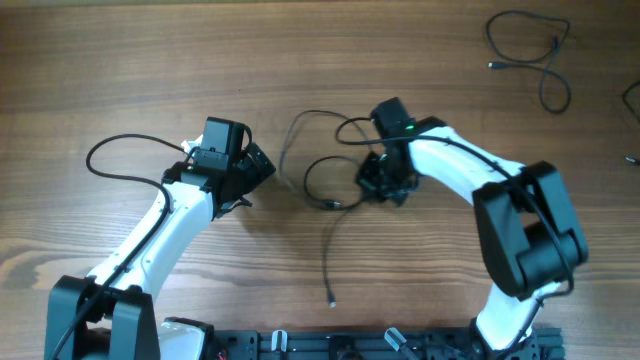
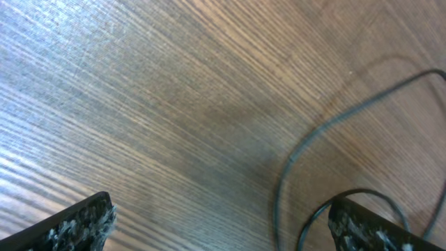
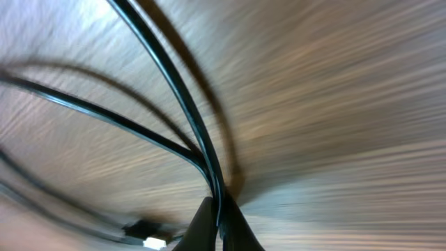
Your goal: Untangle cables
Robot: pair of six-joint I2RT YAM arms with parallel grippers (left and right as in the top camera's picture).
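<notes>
Right gripper (image 3: 219,224) clamped on the cables (image 3: 188,104); left gripper (image 2: 223,226) at its 9 o'clock, jaws wide apart, low over the table (image 1: 100,60)

The cables (image 1: 327,250) lie mid-counter (image 1: 150,60), with the left tool (image 1: 258,168) just to their left and the right tool (image 1: 385,188) down on their right side. Two other cables lie at the far right.

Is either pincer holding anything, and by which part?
The right pincer is shut on the cables, pinching two strands mid-length where they converge. The left pincer is open and holds nothing.
</notes>
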